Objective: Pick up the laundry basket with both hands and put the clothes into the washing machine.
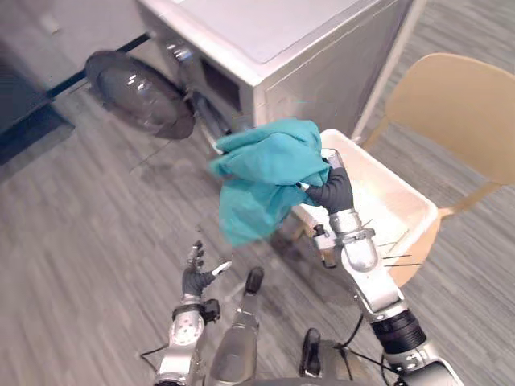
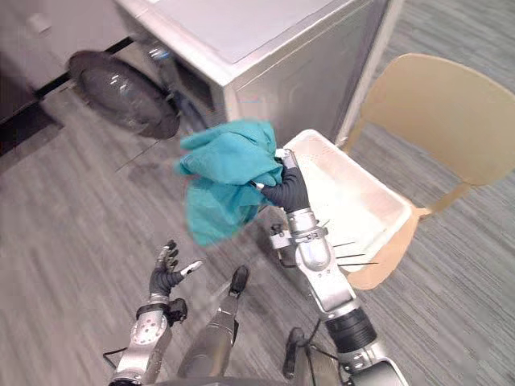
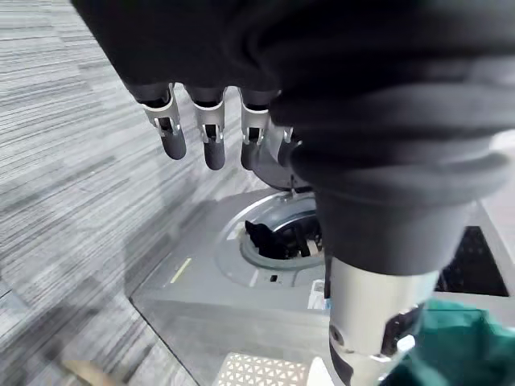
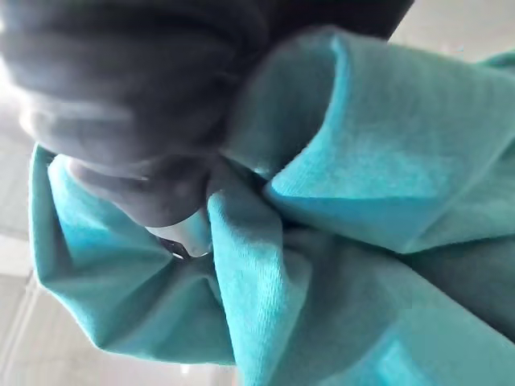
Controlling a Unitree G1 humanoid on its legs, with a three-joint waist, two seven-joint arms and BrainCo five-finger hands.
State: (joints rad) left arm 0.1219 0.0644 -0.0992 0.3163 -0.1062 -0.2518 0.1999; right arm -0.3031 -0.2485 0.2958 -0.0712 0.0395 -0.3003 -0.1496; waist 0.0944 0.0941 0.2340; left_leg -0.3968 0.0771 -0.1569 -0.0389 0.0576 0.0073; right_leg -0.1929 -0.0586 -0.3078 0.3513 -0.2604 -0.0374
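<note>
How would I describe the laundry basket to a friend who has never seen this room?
Find the grey washing machine with its round door swung open. Beside it stands a tan wooden chair, and the laundry basket sits on its seat: a white rectangular tub, pale against the tan wood, just behind the teal cloth gripped in the right hand.

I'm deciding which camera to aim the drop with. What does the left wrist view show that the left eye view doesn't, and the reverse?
Left wrist view: it looks straight into the drum opening of the washing machine. Left eye view: the machine's open door, the wooden chair bearing the white basket, and the right robot hand curled on the teal cloth. Both: the washing machine, the teal cloth, part of the basket and the left robot hand, fingers straight.
</note>
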